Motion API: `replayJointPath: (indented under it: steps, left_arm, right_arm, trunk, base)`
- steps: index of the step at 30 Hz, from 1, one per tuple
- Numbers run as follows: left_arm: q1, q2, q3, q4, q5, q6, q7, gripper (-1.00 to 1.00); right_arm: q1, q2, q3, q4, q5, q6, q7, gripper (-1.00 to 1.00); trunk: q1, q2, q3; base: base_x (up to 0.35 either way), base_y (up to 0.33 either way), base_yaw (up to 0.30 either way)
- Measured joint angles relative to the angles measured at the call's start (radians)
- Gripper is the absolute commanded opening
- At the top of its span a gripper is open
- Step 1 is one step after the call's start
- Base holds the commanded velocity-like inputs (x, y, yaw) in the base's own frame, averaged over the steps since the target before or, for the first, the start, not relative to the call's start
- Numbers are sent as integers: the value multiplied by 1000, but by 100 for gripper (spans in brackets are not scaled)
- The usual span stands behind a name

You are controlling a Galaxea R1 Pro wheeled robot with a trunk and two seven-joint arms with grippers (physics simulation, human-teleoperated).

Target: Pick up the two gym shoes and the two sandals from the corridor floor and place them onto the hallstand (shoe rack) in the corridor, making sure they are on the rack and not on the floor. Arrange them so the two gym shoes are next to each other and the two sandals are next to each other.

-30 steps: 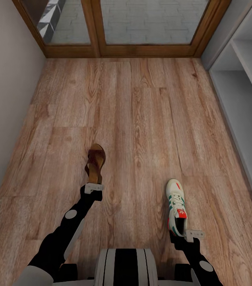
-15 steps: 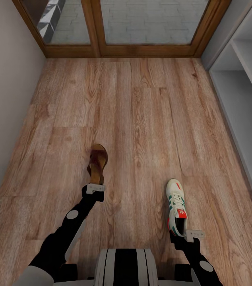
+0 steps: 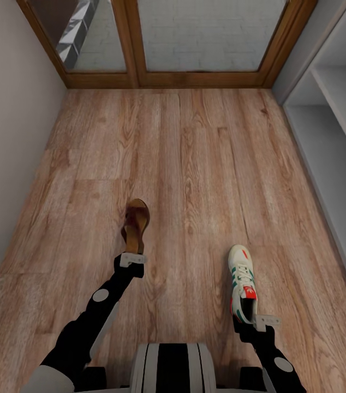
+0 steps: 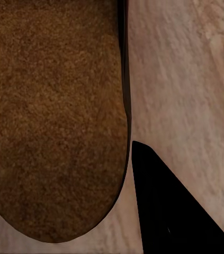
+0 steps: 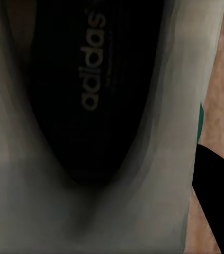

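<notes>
Where arms end: left pincer (image 3: 131, 258) grasping sandal (image 3: 135, 224) heel | right pincer (image 3: 264, 321) grasping gym shoe (image 3: 242, 281) heel

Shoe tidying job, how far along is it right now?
Nothing shows on the white shoe rack along the right side yet. In hand: the left gripper is at the heel of a dark-brown leather sandal, and the right gripper is at the heel of a white sneaker with green stripes. Whether either shoe is off the wood-plank floor I cannot tell. Left: placing both, then the other two shoes.
</notes>
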Motion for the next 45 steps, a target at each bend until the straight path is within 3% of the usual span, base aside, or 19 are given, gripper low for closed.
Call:
replayJointPath:
  steps: [9, 13, 17, 18, 21, 23, 41, 42, 45]
  left_arm:
    - [0, 2, 1, 1, 0, 3, -1, -100]
    - [0, 2, 0, 1, 1, 5, -1, -100]
    - [0, 0, -1, 0, 2, 10, -1, -100]
    - [0, 0, -2, -2, 3, 63, -1, -100]
    - [0, 0, -2, -47, 3, 162, -1, -100]
    - [0, 1, -2, -65, 3, 180, -1, -100]
    - [9, 1, -4, -92, 5, 201, 1, -100]
    - [9, 1, -5, -93, 7, 202, 1, -100]
    - [9, 1, -5, -94, 6, 202, 1, -100]
  right_arm:
    - [0, 0, 0, -160, 0, 17, 2, -100]
    - [0, -1, 2, -269, 2, 92, 0, -100]
    - [1, 0, 3, -454, 5, 286, 2, -100]
    - [2, 0, 4, -526, 3, 411, 2, -100]
    - [2, 0, 6, -557, 3, 567, 3, -100]
    - [2, 0, 7, -561, 2, 597, 3, -100]
    - [15, 3, 14, -564, -2, 628, 7, -100]
    - [16, 4, 33, -563, -8, 627, 9, -100]
    - [16, 4, 43, -564, -3, 627, 8, -100]
  trunk:
    - [-4, 2, 35]
    - [-6, 3, 50]
    - [-8, 4, 66]
    - [-8, 4, 70]
    - [-9, 5, 81]
    - [-10, 5, 89]
    - [-18, 10, 159]
    - [-19, 10, 163]
    - [-20, 11, 174]
  base:
    - [0, 0, 0]
    - [0, 0, 0]
    - [0, 0, 0]
    - [0, 0, 0]
    - [0, 0, 0]
    - [0, 0, 0]
    - [0, 0, 0]
    - [0, 0, 0]
    - [0, 0, -8]
